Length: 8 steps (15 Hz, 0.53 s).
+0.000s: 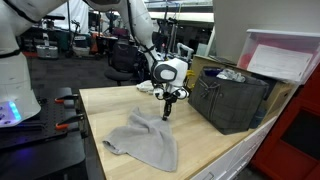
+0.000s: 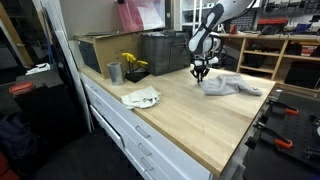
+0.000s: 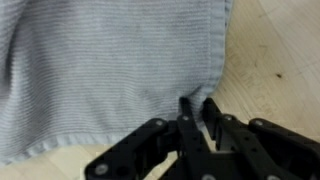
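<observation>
**Item.** The grey cloth (image 1: 146,138) lies rumpled on the wooden worktop (image 1: 104,104). It also shows in another exterior view (image 2: 232,86), near the far end of the worktop. In the wrist view the cloth (image 3: 110,70) fills the frame from 9 o'clock round to 12 o'clock, and its hemmed corner hangs toward 5 o'clock.

**Pincer.** The pincer (image 1: 167,112) stands vertical at the cloth's 1 o'clock corner, tips down at fabric level. In the wrist view the pincer (image 3: 197,106) enters from 6 o'clock. Its jaws are drawn close, with only a narrow gap between them, and the hem lies right at the tips. I cannot tell whether fabric is actually clamped between them.

**Surroundings.** A dark crate (image 1: 232,100) sits at 3 o'clock of the pincer, near but not touching. Further along the worktop are a crumpled white rag (image 2: 140,97) and a metal cup (image 2: 114,73), both well apart from the cloth.

**Handling, as judged.**
- The cloth looks light, soft and limp, with no stiffness, so it would drape and trail from any single hold.
- It is not fragile, and the knit should give fair friction.
- The hemmed corner or a raised fold is the soundest place to grip. A flat single layer offers the tips little to bite on.
</observation>
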Each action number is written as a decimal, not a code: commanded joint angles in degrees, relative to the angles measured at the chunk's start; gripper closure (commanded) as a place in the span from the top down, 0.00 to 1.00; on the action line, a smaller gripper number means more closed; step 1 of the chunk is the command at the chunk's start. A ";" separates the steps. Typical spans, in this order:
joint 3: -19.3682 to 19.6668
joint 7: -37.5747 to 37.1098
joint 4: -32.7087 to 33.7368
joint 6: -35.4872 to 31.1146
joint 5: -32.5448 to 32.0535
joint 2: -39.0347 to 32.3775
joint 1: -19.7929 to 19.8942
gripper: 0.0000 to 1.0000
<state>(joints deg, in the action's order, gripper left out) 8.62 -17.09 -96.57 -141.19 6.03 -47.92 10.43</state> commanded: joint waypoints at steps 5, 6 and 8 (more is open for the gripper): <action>-0.53 1.19 0.73 1.20 1.87 2.85 0.63 0.01; -0.75 0.93 1.39 1.14 2.10 2.94 0.45 0.01; -1.83 0.69 3.59 1.95 3.30 3.11 0.38 0.01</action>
<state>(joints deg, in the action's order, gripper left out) 8.11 -17.09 -94.94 -141.20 6.86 -46.37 10.72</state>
